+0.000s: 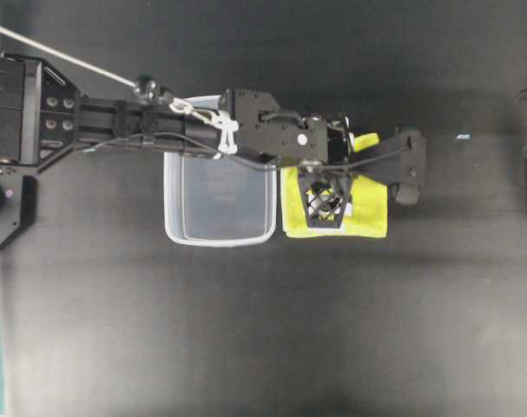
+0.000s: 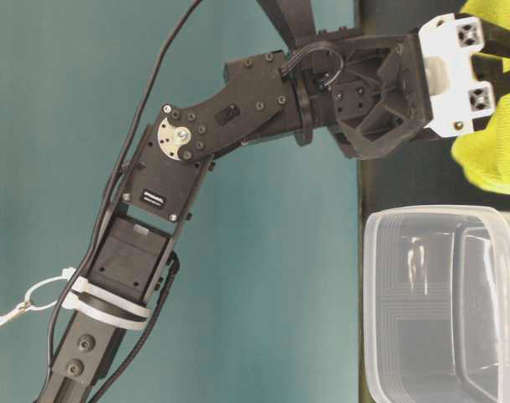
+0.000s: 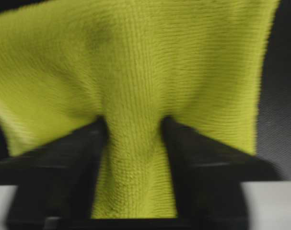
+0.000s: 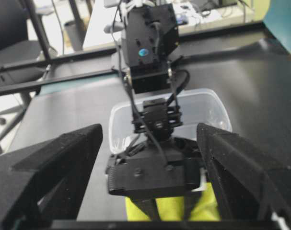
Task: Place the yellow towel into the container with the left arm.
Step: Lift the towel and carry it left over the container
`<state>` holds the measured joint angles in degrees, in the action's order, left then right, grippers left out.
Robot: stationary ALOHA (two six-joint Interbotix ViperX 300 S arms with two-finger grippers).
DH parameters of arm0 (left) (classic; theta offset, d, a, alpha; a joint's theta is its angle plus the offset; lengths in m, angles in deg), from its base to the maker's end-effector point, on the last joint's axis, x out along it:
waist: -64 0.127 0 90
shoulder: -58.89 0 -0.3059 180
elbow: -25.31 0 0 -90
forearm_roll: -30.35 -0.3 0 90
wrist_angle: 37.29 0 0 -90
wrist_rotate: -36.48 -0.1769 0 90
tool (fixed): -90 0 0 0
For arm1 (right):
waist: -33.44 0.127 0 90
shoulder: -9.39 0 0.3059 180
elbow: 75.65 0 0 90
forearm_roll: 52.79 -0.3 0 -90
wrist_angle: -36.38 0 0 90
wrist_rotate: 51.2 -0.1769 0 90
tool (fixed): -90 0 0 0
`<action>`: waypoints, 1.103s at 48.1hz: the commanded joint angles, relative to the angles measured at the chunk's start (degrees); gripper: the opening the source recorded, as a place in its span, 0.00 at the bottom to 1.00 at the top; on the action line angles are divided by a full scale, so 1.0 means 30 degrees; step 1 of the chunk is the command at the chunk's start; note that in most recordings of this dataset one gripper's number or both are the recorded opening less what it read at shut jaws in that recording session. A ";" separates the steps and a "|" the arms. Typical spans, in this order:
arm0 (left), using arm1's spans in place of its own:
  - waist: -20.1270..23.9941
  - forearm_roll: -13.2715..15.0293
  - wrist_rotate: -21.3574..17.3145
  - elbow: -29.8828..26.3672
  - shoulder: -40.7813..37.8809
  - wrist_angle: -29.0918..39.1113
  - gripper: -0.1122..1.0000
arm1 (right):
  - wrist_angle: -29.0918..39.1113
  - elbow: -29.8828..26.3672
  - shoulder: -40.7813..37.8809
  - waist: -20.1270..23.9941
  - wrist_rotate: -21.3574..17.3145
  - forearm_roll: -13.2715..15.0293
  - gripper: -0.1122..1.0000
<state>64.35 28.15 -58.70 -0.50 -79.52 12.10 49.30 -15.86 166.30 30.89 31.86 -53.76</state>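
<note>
A black tabletop (image 1: 263,330) was seen from above. The left arm (image 1: 159,122) reached from the left edge across toward the middle, passing over the top edge of the clear plastic container (image 1: 218,204). The container sat upright on the table, with nothing visible inside it. Just to its right, touching or nearly touching its side, lay the yellow towel (image 1: 367,208), flat on the table outside the container.

The left gripper (image 3: 133,158) pointed down onto the towel. In the left wrist view its two black fingers (image 3: 64,163) were pinched on a raised ridge of yellow cloth bunched between them, so it was grasping the towel.

The right gripper (image 4: 150,158) showed in its own wrist view, well back from the work, with its fingers (image 4: 54,163) spread wide apart and nothing between them. Beyond it, the left arm stood over the container and the towel's near edge.
</note>
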 commanded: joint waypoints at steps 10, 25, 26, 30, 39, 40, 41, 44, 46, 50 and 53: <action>-0.0117 -0.0088 -0.0381 -0.1055 0.1143 0.0293 0.16 | -0.0146 -0.0176 -0.0117 -0.0059 -0.0029 -0.0059 0.79; 0.0059 -0.0088 -0.0322 -0.1641 0.6445 0.4336 0.16 | -0.0176 -0.0176 -0.0117 -0.0059 0.0000 -0.0059 0.79; 0.0088 -0.0088 -0.0322 -0.1494 0.6826 0.4775 0.16 | -0.0176 -0.0176 -0.0117 -0.0059 0.0000 -0.0059 0.79; 0.0146 -0.0088 -0.0322 -0.0469 0.8467 0.6357 0.16 | -0.0176 -0.0146 -0.0117 -0.0059 0.0000 -0.0059 0.79; 0.0234 -0.0088 -0.0293 0.3105 1.1133 0.7061 0.16 | -0.0176 -0.0117 -0.0176 -0.0059 -0.0029 -0.0059 0.79; 0.0234 -0.0088 -0.0293 0.3545 1.1338 0.7002 0.16 | -0.0176 -0.0117 -0.0176 -0.0029 -0.0029 -0.0059 0.79; 0.0264 -0.0088 -0.0293 0.3984 1.1572 0.6885 0.16 | -0.0176 -0.0117 -0.0176 -0.0059 -0.0029 -0.0059 0.79; 0.0293 -0.0088 -0.0205 0.5156 1.2158 0.6299 0.16 | -0.0176 -0.0117 -0.0176 -0.0059 -0.0029 -0.0059 0.79; 0.0293 -0.0088 -0.0117 0.6035 1.2598 0.5479 0.16 | -0.0205 -0.0117 -0.0176 -0.0059 -0.0029 -0.0059 0.79; 0.0352 -0.0088 -0.0146 0.7383 1.3125 0.3984 0.16 | -0.0322 -0.0117 -0.0176 -0.0059 -0.0029 -0.0059 0.79; 0.0498 -0.0088 -0.0146 0.8467 1.3389 0.2988 0.16 | -0.0352 -0.0117 -0.0176 -0.0059 -0.0029 -0.0059 0.79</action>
<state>65.32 28.06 -59.23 21.91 -41.81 24.76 48.95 -15.77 166.30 30.80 31.86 -53.76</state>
